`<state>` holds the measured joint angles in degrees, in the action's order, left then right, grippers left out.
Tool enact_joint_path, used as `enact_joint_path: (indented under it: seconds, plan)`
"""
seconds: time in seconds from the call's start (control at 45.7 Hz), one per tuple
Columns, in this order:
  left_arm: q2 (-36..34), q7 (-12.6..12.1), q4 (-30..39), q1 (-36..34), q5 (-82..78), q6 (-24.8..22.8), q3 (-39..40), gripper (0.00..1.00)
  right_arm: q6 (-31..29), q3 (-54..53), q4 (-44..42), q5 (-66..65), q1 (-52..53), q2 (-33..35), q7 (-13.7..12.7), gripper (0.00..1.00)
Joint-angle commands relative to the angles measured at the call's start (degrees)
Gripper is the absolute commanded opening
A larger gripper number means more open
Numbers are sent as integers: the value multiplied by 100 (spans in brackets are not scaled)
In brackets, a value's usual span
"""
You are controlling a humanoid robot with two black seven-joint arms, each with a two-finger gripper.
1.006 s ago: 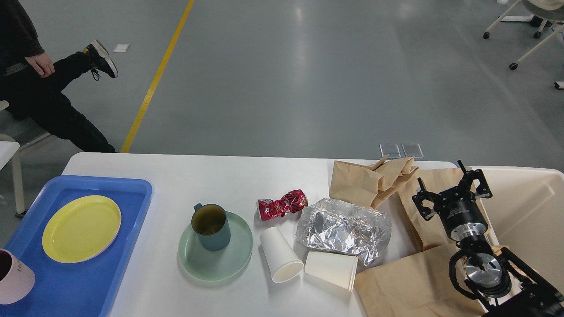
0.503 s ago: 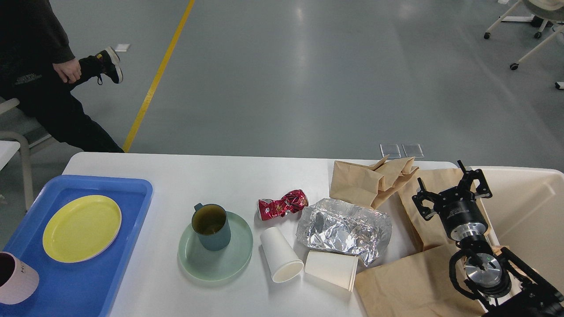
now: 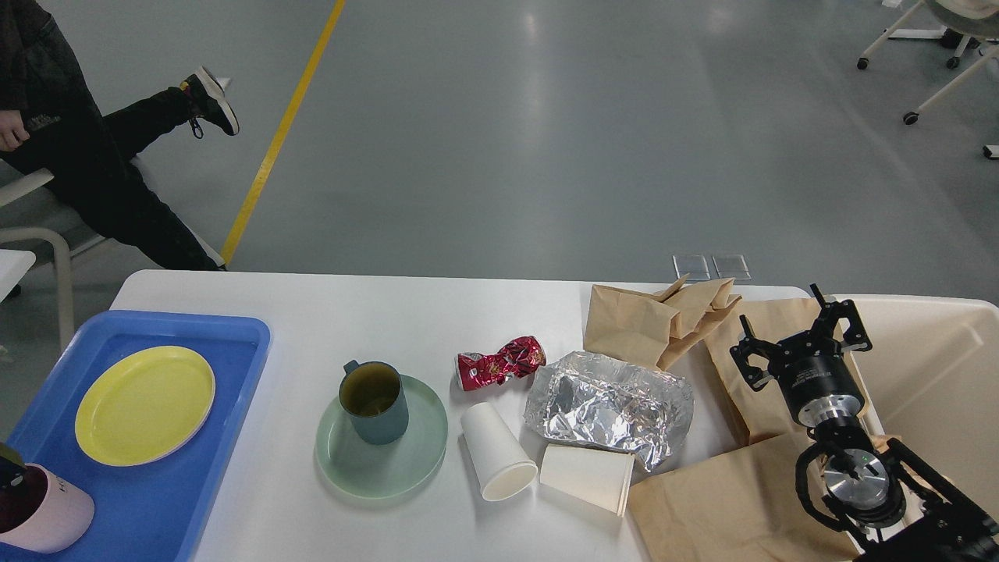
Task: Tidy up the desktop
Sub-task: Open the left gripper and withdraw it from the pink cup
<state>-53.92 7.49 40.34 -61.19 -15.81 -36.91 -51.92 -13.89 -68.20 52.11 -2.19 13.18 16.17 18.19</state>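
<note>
desktop [image 3: 328,312] smooth matt white – foil [image 3: 609,406] crinkled, shiny – bags [image 3: 648,324] paper

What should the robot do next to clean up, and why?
Probably lower the open right gripper onto the crumpled foil nearby; it holds nothing, and the cream bin sits right beside it for trash from the desktop.

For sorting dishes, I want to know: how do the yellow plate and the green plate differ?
The yellow plate lies in the blue tray; the green plate lies directly on the white desktop. The yellow plate is bare; the green plate carries a dark blue mug. Both are round and lie flat.
</note>
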Motion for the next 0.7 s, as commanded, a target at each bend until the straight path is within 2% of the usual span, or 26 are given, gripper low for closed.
enact_joint_path:
  seconds: [0.0,0.131,0.372,0.416,0.525,0.569,0.678]
  plan:
    - [-198,-11,140,-69,-1,43,-160,90,0,0,1,-9,0,0,0,100]
    - [-242,-64,447,-586,8,61,-651,90,0,0,1,-1,0,0,0,100]
    - [-189,-213,1510,-2519,52,105,-2233,90,0,0,1,-1,0,0,0,100]
    - [-207,-370,1791,-2888,34,70,-2401,90,0,0,1,-1,0,0,0,100]
    - [-163,-1012,2381,-3960,60,113,-2901,90,0,0,1,-1,0,0,0,100]
    - [-49,-1109,2618,-4391,69,96,-3182,90,0,0,1,-1,0,0,0,100]
    - [442,-1101,3400,-5604,156,96,-3710,90,0,0,1,-1,0,0,0,100]
